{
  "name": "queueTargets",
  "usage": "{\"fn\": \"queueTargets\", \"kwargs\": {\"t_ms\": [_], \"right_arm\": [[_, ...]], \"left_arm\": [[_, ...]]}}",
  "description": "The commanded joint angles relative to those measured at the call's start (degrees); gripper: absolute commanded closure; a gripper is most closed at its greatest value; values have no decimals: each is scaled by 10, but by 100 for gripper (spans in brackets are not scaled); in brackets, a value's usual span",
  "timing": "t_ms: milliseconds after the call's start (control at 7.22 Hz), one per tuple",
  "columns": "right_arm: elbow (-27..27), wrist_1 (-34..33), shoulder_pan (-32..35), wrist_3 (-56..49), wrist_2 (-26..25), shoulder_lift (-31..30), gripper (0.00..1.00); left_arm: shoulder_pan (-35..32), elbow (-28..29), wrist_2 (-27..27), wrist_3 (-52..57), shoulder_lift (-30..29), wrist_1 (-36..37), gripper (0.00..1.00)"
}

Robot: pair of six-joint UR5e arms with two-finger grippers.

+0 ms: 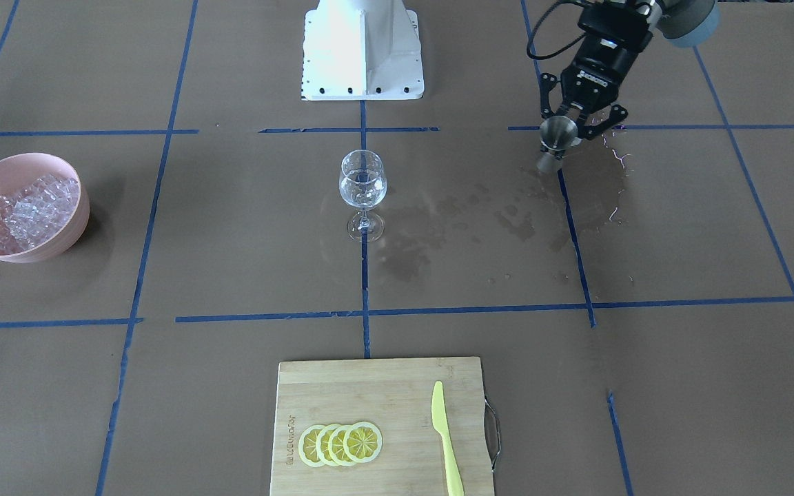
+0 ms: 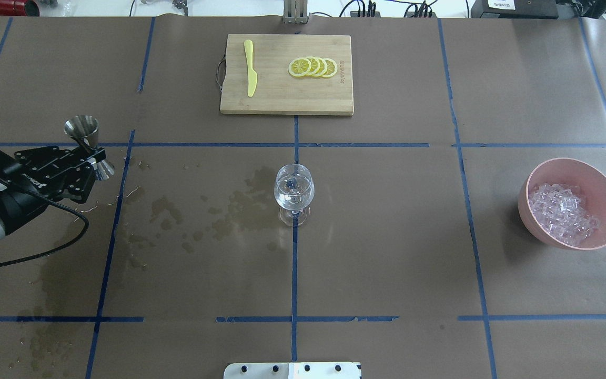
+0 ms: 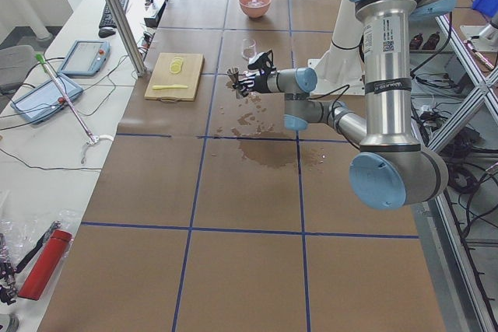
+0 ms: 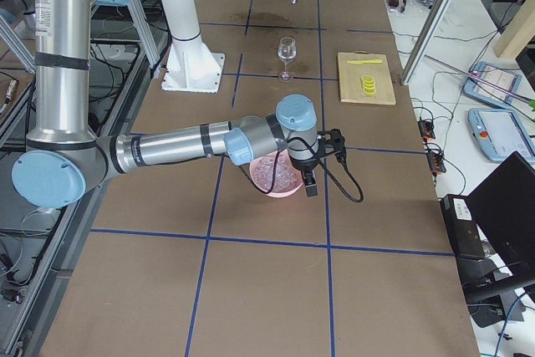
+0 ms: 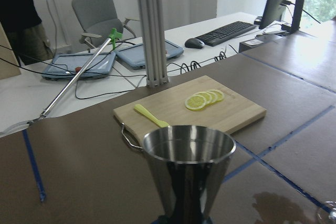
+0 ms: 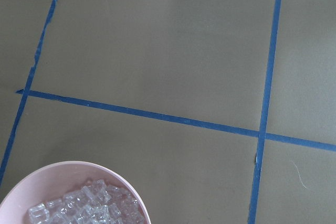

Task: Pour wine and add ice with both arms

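left gripper (image 1: 579, 126): clamped across the waist of a steel jigger (image 1: 554, 136), held above wet stains on the robot's left part of the worktop (image 1: 231, 227).
right gripper (image 4: 309, 183): just beside the pink bowl (image 1: 59, 244); its fingers are wide apart.
wine (image 1: 362, 194): small clear pool in the stemmed glass (image 1: 362, 169), upright at worktop centre.
ice (image 1: 28, 210): heaped in the pink bowl, robot's right side.
cutting board (image 1: 369, 393): carries lemon slices (image 1: 340, 444) and a yellow knife (image 1: 445, 434).

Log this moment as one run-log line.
left gripper: shut on jigger, clear of wine glass | right gripper: by pink bowl, open | ice: in bowl | wet stains: on paper
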Motion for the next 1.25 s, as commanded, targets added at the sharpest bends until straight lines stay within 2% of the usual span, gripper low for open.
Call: {"fn": "queueTargets", "kwargs": {"t_ms": [0, 139, 277, 693, 831, 1108], "right_arm": [[2, 0, 0, 0, 0, -1, 0], [3, 0, 0, 0, 0, -1, 0], [3, 1, 0, 0, 0, -1, 0], [4, 1, 0, 0, 0, 0, 0], [5, 1, 0, 0, 0, 0, 0], [6, 1, 0, 0, 0, -1, 0]], "left_arm": [[7, 46, 92, -18, 34, -67, 100], [22, 101, 138, -63, 34, -113, 100], [53, 117, 197, -84, 34, -119, 100], [76, 154, 218, -115, 32, -120, 100], [102, 177, 254, -122, 26, -121, 100], [139, 203, 262, -157, 21, -120, 100]]}}
